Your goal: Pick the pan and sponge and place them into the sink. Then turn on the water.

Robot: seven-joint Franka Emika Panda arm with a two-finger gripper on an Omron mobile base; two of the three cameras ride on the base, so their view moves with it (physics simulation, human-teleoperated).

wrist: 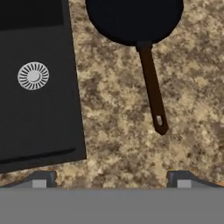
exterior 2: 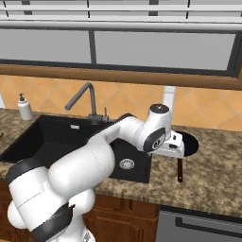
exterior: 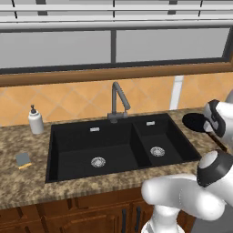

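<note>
The black pan [wrist: 133,19] lies on the granite counter right of the sink, with its thin brown handle [wrist: 153,87] pointing toward me. My gripper [wrist: 111,180] hangs open above the counter near the handle's end, with nothing between its fingertips [wrist: 181,179]. In the right base view my hand covers part of the pan [exterior 2: 191,142]. The sponge [exterior: 22,159], grey-blue side up, rests on the counter left of the black double sink [exterior: 54,150]. The larger basin's drain [exterior: 98,161] is bare. No stream falls from the grey faucet [exterior: 118,98].
A white soap dispenser [exterior: 35,120] stands at the sink's back left corner. The smaller basin with its drain [wrist: 33,75] lies just left of the pan. A tiled backsplash and a window ledge run behind the counter.
</note>
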